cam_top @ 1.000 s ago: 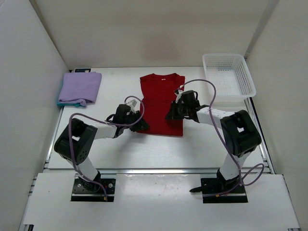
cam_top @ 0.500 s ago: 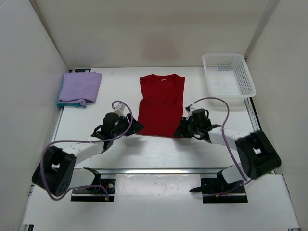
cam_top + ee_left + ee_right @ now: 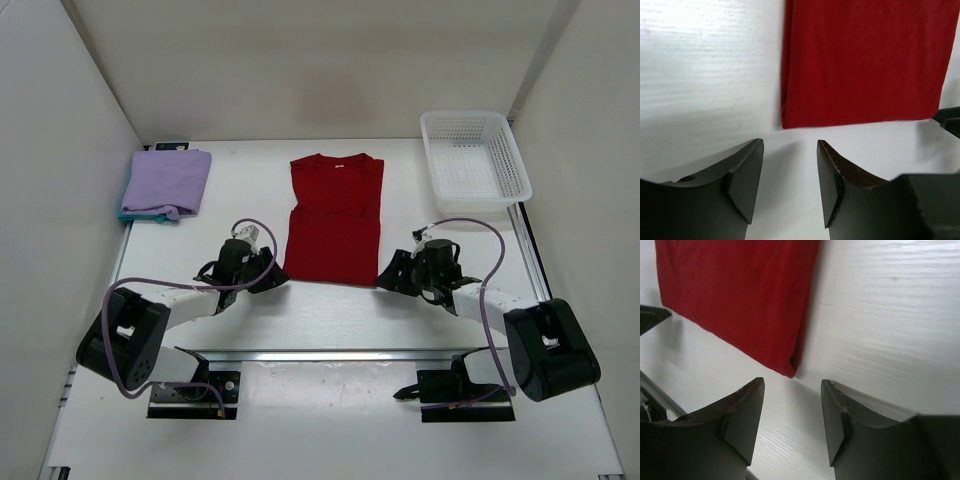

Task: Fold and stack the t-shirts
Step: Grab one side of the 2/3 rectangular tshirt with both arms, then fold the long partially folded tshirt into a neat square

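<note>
The red t-shirt [image 3: 335, 218] lies flat in the middle of the table, its sides folded in to a narrow rectangle with the collar at the far end. My left gripper [image 3: 277, 279] sits low at the near left corner of that shirt [image 3: 860, 60], open, with only bare table between its fingers. At the near right corner [image 3: 740, 295] my right gripper [image 3: 388, 276] stands open too, holding nothing. A folded lavender t-shirt [image 3: 168, 181] rests on a teal-blue one [image 3: 150, 214] at the far left.
A white mesh basket [image 3: 474, 152] stands at the far right corner of the table. White walls close in the left, back and right sides. Purple cables loop over both arms.
Both grippers pulled back toward the near edge, off the red shirt, and opened. The shirt's bottom edge now lies slightly closer to the near edge than a second ago.
</note>
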Tool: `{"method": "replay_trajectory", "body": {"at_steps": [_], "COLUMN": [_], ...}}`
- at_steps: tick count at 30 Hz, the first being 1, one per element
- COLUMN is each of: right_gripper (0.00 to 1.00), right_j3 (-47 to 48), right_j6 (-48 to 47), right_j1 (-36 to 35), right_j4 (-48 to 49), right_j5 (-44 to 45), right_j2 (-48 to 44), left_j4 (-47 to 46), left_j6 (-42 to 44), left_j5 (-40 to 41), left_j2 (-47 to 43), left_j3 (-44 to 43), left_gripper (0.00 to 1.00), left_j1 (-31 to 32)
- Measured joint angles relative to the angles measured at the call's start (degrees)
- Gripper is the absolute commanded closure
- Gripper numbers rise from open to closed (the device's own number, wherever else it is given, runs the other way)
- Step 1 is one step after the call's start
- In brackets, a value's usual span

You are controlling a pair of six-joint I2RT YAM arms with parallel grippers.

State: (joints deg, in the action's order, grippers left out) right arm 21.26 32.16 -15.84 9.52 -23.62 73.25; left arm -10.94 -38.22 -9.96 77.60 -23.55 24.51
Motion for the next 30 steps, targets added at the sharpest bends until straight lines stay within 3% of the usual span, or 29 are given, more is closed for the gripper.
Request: {"method": "replay_trajectory", "body": {"at_steps": [3, 7, 10, 12, 17, 21, 30], "right_gripper": [0.54, 0.78, 0.97, 1.0, 1.0, 1.0, 1.0], "right_j3": [1.1, 1.9, 3.0, 3.4, 3.1, -0.2, -9.9], "right_j6": [0.2, 1.1, 1.7, 2.2, 2.3, 2.5, 11.2], "right_j1": [-1.5, -1.7, -1.6, -1.4, -2.4, -6.0, -26.7], "right_j4": [2.0, 5.0, 6.0, 6.8, 5.7, 2.1, -17.7], "right_j5": [-1.3, -2.9, -3.3, -3.5, -2.1, 0.6, 8.8], "right_j2": [2.6, 6.7, 9.7, 10.8, 9.0, 0.1, -30.8], "left_j4": [-1.5, -3.2, -4.5, -4.7, -2.0, 2.6, 23.2], "left_j6": [0.0, 0.0, -0.6, -0.7, -0.7, -0.5, -6.4], "left_j5": [0.1, 0.2, 0.2, 0.1, 1.5, 2.7, 3.7], "left_j2": [2.0, 4.6, 6.5, 7.4, 5.8, -3.3, -42.5], "left_j3": [-0.9, -2.1, -2.5, -2.9, -3.3, -0.7, 14.1], "left_gripper": [0.44, 0.58, 0.77, 0.98, 1.0, 1.0, 1.0], "left_j1": [0.5, 1.0, 1.0, 0.9, 2.1, 3.6, 17.1]}}
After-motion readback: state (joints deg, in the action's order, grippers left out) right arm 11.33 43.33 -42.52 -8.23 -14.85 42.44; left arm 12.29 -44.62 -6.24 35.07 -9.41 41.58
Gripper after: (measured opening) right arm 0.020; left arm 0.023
